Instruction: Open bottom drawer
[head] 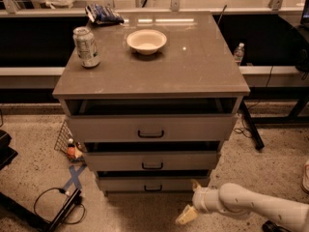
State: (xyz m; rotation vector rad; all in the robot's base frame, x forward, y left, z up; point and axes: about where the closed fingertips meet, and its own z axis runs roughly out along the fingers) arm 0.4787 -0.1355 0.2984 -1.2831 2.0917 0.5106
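Note:
The bottom drawer (153, 183) is the lowest of three grey-beige drawer fronts in the cabinet, and it has a small black bar handle (153, 188). A dark gap shows above its front. My gripper (191, 200) is low near the floor, just right of and in front of the drawer's right end. It is open and empty, with one pale finger (186, 215) pointing down-left and the other up by the drawer corner. It is not touching the handle.
On the cabinet top (193, 66) stand a soda can (86, 47), a white bowl (147, 41) and a blue snack bag (102, 14). A wire basket (67, 141), blue tape and a black cable lie on the floor at left. A black table leg (251, 124) stands at right.

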